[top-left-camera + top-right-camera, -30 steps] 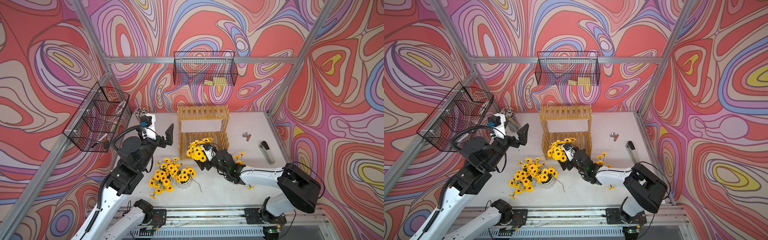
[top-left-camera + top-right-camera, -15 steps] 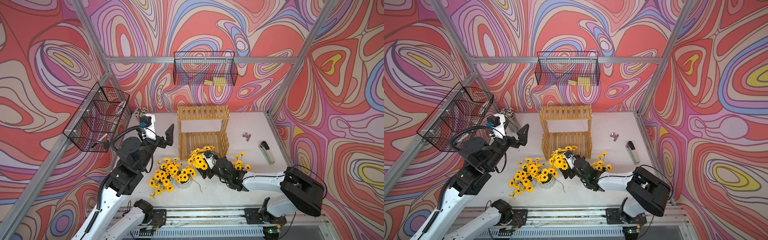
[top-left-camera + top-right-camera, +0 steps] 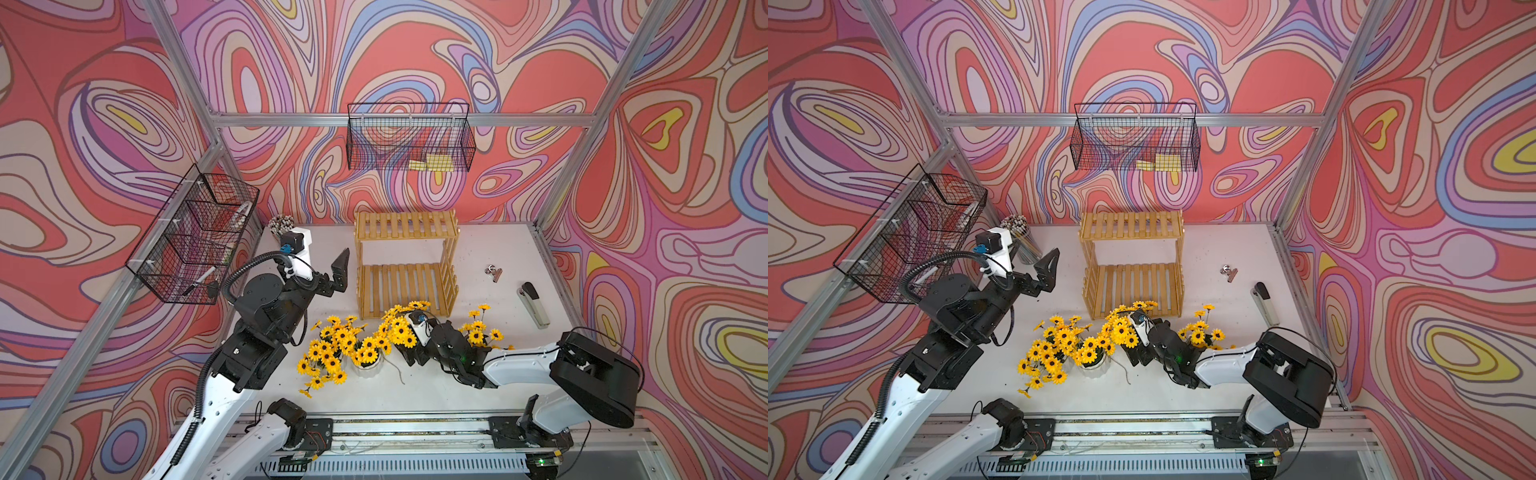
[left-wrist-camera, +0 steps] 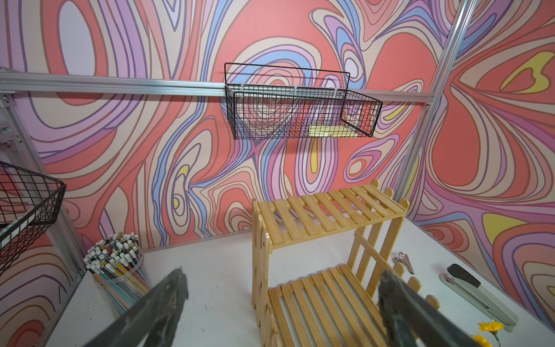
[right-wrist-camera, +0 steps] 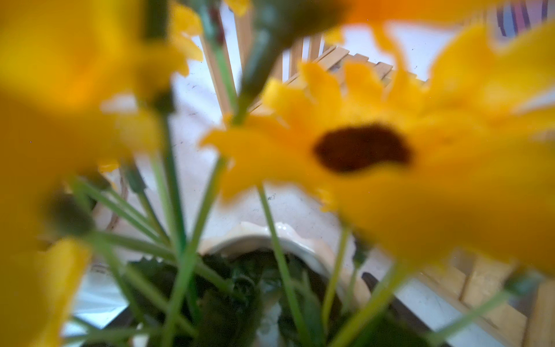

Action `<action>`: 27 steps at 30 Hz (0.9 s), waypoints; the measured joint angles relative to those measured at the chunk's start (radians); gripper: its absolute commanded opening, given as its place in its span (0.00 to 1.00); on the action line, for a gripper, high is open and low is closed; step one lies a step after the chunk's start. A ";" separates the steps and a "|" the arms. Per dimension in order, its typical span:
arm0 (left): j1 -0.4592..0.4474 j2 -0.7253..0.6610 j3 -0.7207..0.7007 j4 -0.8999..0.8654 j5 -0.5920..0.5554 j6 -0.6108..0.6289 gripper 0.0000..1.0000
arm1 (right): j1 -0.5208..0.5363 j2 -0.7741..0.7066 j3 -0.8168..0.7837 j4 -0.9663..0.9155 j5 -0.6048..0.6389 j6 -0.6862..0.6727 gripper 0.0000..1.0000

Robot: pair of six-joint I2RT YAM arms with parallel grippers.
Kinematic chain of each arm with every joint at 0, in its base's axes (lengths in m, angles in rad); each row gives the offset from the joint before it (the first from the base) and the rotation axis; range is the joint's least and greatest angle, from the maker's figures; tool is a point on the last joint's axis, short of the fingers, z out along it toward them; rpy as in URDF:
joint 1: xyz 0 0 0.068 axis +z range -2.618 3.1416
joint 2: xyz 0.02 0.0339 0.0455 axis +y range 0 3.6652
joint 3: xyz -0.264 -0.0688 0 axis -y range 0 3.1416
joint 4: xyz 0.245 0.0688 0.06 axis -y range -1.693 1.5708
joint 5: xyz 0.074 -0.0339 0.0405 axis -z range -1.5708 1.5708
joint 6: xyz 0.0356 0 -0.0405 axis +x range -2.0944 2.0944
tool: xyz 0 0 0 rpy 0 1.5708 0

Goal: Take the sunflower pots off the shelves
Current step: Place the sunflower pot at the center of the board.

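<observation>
Because my right tool [image 3: 415, 357] grips one sunflower pot [image 5: 264, 237] just right of its neighbour [image 3: 368, 369], tangled blooms [image 3: 384, 334] could topple either.

Walls [image 3: 83, 124] carry swirling red, pink, purple and blue bands, evenly lit. A black wire basket [image 3: 409, 137] hangs from a silver rail [image 3: 291, 119] on the back wall [image 3: 415, 62]; left of that basket and lower, a second wire basket [image 3: 191, 245]; below it, white tabletop [image 3: 490, 249].
</observation>
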 measured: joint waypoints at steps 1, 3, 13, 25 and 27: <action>0.000 0.000 -0.004 0.001 0.002 0.000 1.00 | 0.001 0.001 -0.002 0.001 0.001 0.001 0.28; 0.000 0.000 -0.011 0.001 0.005 -0.003 1.00 | 0.002 0.001 -0.004 0.004 0.004 0.002 0.28; 0.000 -0.020 -0.023 0.002 0.010 -0.014 1.00 | 0.002 0.014 -0.004 -0.017 -0.002 0.006 0.34; 0.000 -0.027 -0.029 0.005 0.011 -0.019 1.00 | 0.002 0.015 -0.004 -0.032 -0.011 0.026 0.62; 0.000 -0.028 -0.031 0.005 0.011 -0.019 1.00 | 0.002 0.015 -0.004 -0.036 -0.012 0.027 0.71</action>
